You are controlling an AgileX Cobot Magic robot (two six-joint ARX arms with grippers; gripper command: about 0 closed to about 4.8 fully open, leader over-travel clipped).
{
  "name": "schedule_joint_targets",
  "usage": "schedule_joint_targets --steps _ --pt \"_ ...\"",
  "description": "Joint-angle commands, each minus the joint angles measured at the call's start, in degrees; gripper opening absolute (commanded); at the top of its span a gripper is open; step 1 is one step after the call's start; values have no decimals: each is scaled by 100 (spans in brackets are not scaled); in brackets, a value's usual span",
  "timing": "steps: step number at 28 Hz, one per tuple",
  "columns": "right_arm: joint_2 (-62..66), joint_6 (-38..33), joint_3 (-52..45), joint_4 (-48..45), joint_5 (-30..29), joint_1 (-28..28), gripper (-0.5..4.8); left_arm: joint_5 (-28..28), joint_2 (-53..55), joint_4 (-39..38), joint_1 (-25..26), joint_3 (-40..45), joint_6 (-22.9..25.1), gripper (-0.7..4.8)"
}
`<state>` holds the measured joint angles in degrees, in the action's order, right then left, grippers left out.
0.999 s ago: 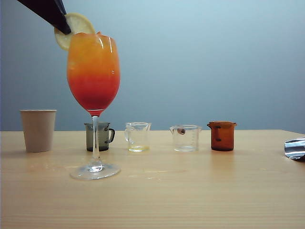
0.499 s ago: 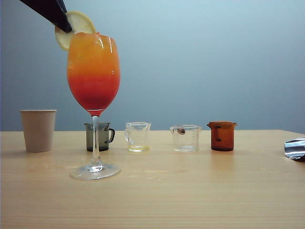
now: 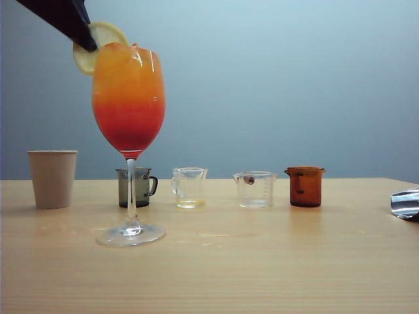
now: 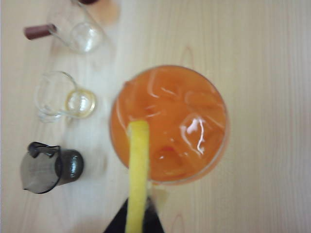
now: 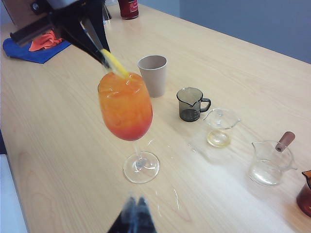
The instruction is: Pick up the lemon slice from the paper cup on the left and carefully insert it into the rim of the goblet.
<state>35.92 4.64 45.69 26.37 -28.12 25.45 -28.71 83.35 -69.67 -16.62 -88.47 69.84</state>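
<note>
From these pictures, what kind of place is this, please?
Probably a drink-mixing test bench: a bare light wooden table, a row of small measuring beakers, and a tall stemmed goblet of orange-red drink against a plain grey-blue wall.

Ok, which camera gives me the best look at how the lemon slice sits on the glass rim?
The left wrist view: from above, the lemon slice crosses the goblet rim edge-on, held by the left gripper. The exterior view shows its face behind the rim; the right wrist view shows a sliver.
</note>
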Motion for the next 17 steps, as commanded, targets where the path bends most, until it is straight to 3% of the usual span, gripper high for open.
schedule_joint_targets --steps 1,14,15,17 --pt "-11 35 20 -133 -7 0 -5 -68 -13 -11 0 35 22 -6" --pt "-11 35 20 -131 -7 0 -5 -240 -13 11 0 33 15 -4" --pt "-11 35 20 -133 -7 0 -5 -240 -13 11 0 33 15 1" --pt "-11 35 20 -133 -7 0 -5 -238 -13 15 0 33 -2 63"
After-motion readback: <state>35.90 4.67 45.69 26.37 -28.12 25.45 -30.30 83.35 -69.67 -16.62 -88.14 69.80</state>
